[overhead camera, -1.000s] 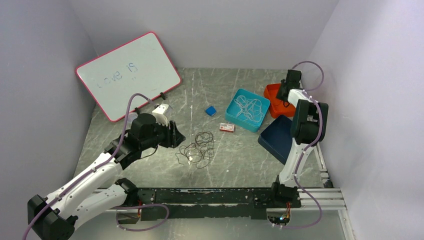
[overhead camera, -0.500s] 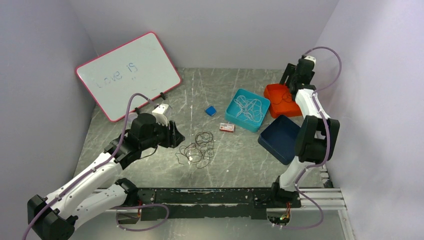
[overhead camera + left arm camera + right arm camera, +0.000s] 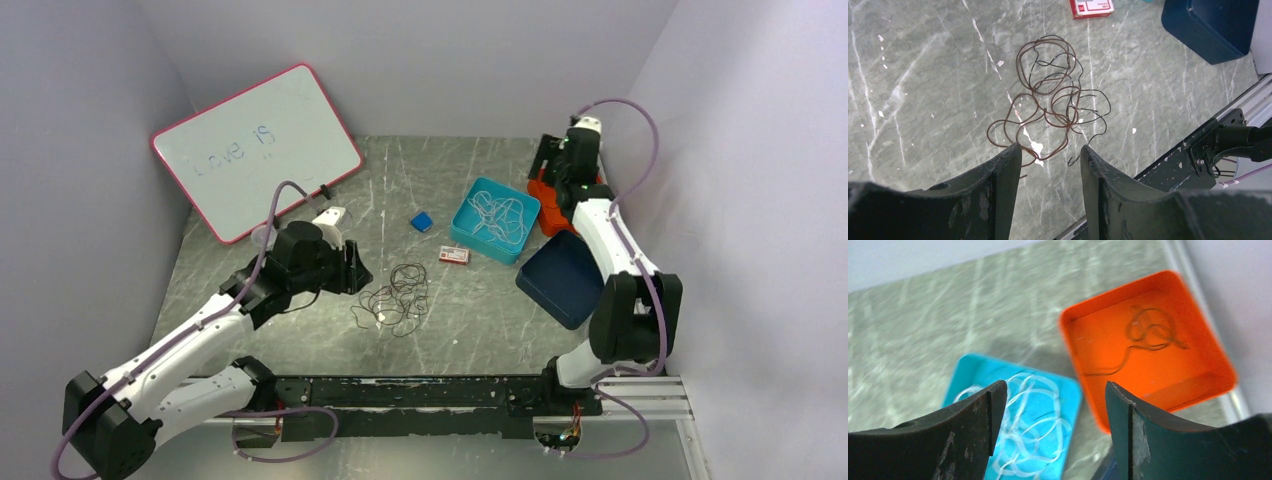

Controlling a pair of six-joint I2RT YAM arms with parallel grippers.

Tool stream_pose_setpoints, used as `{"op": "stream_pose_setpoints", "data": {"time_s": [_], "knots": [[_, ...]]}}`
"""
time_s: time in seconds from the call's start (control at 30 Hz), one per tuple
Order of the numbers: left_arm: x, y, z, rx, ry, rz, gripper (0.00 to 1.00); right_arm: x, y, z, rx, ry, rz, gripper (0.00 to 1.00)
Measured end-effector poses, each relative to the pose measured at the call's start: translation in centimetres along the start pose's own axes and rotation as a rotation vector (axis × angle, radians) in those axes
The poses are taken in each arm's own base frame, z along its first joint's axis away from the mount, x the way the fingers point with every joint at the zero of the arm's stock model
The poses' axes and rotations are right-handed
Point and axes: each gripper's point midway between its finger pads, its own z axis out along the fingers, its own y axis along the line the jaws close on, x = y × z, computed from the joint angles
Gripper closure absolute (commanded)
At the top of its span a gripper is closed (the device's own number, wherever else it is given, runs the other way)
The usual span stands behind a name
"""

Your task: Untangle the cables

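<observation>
A tangle of thin brown and black cables lies in loose loops on the marble table; in the left wrist view the cables sit just beyond my fingertips. My left gripper hovers at the tangle's left edge, open, nothing between its fingers. A light blue tray holds white cables. In the orange tray lies a small brown coil. My right gripper hangs above the gap between these trays, open and empty.
A dark blue tray sits in front of the orange one, beside the right arm. A small red-and-white box and a blue block lie behind the tangle. A pink-framed whiteboard leans at back left. A black rail lines the near edge.
My right gripper has opened and risen from the orange tray. The left arm has barely moved; the tangle has not moved.
</observation>
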Motion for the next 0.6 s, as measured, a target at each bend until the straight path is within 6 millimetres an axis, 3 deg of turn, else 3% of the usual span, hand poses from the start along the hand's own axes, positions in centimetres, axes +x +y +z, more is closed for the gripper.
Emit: {"op": "stream_pose_setpoints", "data": {"time_s": [0.2,0.33,0.43,0.6], "knots": [[0.9,0.0,1.1,0.01,0.066,0.027,0.44,2.3,8.4,-5.0,-0.228,0.023,-0.039,0.25],[1.4,-0.5,2.4,0.042,0.128,0.083,0.4,4.9,12.1,-8.5,-0.36,0.068,-0.045,0.25],[1.8,-0.9,3.6,0.055,0.178,0.131,0.39,7.3,13.6,-10.9,-0.436,0.112,-0.044,0.26],[2.9,-1.2,5.1,0.062,0.237,0.189,0.4,10.9,13.5,-13.6,-0.485,0.172,-0.029,0.26]]}}
